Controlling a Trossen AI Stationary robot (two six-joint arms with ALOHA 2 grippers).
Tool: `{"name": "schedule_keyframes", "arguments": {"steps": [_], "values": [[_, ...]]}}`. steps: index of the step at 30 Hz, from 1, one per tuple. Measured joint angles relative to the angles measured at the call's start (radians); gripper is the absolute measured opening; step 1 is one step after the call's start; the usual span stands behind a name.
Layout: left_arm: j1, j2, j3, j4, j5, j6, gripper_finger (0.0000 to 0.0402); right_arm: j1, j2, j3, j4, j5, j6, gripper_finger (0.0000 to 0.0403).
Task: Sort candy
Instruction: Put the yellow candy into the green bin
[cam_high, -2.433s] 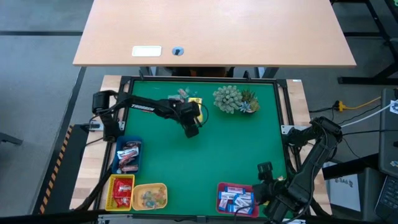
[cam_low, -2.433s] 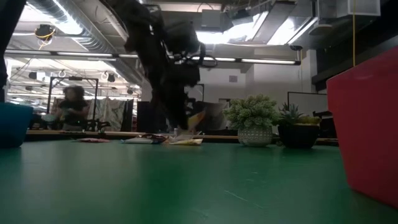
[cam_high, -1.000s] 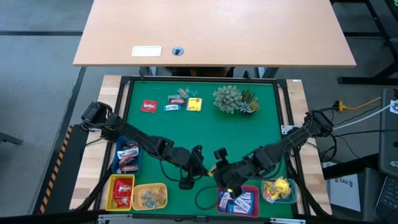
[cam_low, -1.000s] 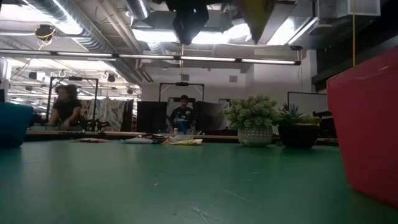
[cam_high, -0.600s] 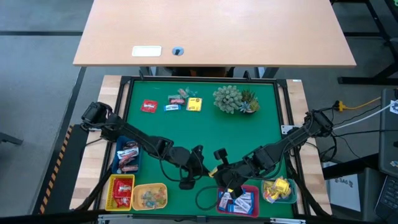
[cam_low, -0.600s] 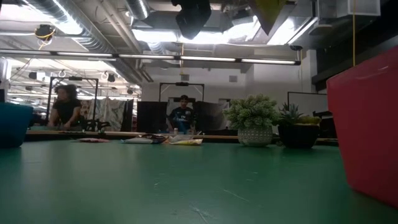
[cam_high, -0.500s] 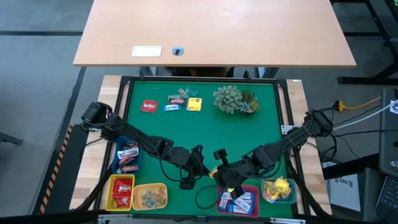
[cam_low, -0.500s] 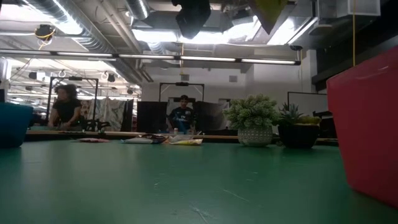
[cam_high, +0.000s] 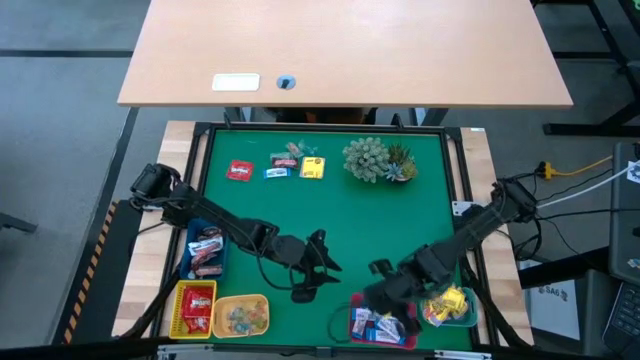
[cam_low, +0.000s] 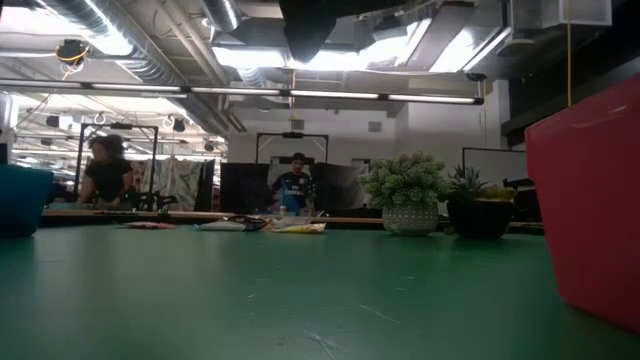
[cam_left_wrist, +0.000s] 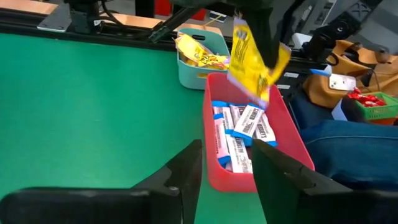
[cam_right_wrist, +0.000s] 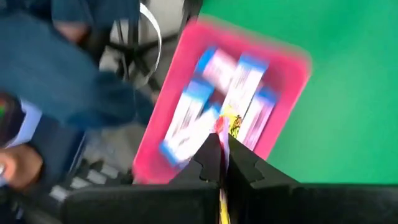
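My left gripper (cam_left_wrist: 227, 180) has just opened and released the yellow candy (cam_left_wrist: 254, 57); my right gripper (cam_right_wrist: 220, 163) now pinches it above the red tray (cam_left_wrist: 292, 140).

A green mat (cam_high: 380, 225) covers the work table, framed by a dark rail; beyond its far edge stands a light wooden desk (cam_high: 345, 50) with a white label (cam_high: 236, 83) and a small round hole (cam_high: 287, 82) on its top; at the far side of the mat sits a spiky pale-green plant (cam_high: 366, 158), with a darker plant (cam_high: 402, 163) just beside it; along the near left edge lie a blue tray (cam_high: 187, 260), a yellow tray (cam_high: 181, 297) and a light orange tray (cam_high: 262, 301); near the right corner are a pink-red tray (cam_left_wrist: 211, 87) and a teal tray (cam_left_wrist: 184, 70) side by side; in the room behind, two people (cam_low: 293, 185) show, small and dim.
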Motion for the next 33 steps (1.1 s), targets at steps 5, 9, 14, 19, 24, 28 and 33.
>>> {"name": "schedule_keyframes", "arguments": {"steps": [5, 9, 14, 19, 24, 28, 33], "values": [[0.0, 0.0, 0.0, -0.001, 0.0, -0.001, 0.0125, 0.118, 0.0, 0.0, -0.14, 0.038, 0.102, 0.0001], [0.0, 0.0, 0.0, -0.002, 0.001, -0.002, 0.0125, 0.213, 0.0, 0.0, -0.263, 0.164, 0.251, 0.0001], [0.0, 0.0, 0.0, -0.002, 0.002, -0.002, 0.0125, 0.308, 0.0, -0.045, -0.335, 0.222, 0.49, 0.0001], [0.0, 0.0, 0.0, -0.002, 0.003, -0.002, 0.0125, 0.377, 0.0, -0.135, -0.326, 0.221, 0.656, 0.0001], [0.0, 0.0, 0.0, -0.002, 0.003, -0.002, 0.0125, 0.396, 0.0, -0.211, -0.317, 0.222, 0.736, 0.0001], [0.0, -0.001, 0.0, -0.002, 0.003, -0.002, 0.0125, 0.396, 0.001, -0.235, -0.302, 0.213, 0.736, 0.0001], [0.0, -0.001, 0.0, -0.002, -0.004, 0.001, 0.0125, 0.389, 0.001, -0.235, -0.297, 0.191, 0.733, 0.0014]]}}
